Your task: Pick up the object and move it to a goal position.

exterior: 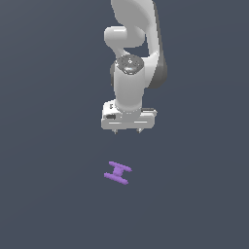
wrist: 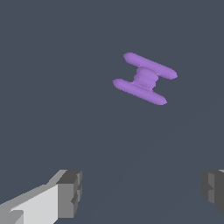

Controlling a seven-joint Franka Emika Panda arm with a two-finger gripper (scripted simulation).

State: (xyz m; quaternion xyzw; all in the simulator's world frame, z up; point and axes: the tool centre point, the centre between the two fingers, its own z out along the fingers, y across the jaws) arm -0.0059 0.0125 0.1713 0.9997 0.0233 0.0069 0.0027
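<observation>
The object (exterior: 117,173) is a small purple H-shaped piece lying flat on the dark grey floor, in front of the arm in the exterior view. The wrist view shows the same purple object (wrist: 145,78) alone on the floor, its two bars slanted. My gripper (exterior: 128,130) hangs above the floor, a clear gap higher than the piece and slightly toward the exterior view's right of it. It is open: the two fingertips (wrist: 70,192) stand wide apart in the wrist view, with nothing between them.
The white arm (exterior: 131,58) rises behind the gripper toward the upper edge of the exterior view. A plain dark grey floor (exterior: 48,194) spreads around the piece.
</observation>
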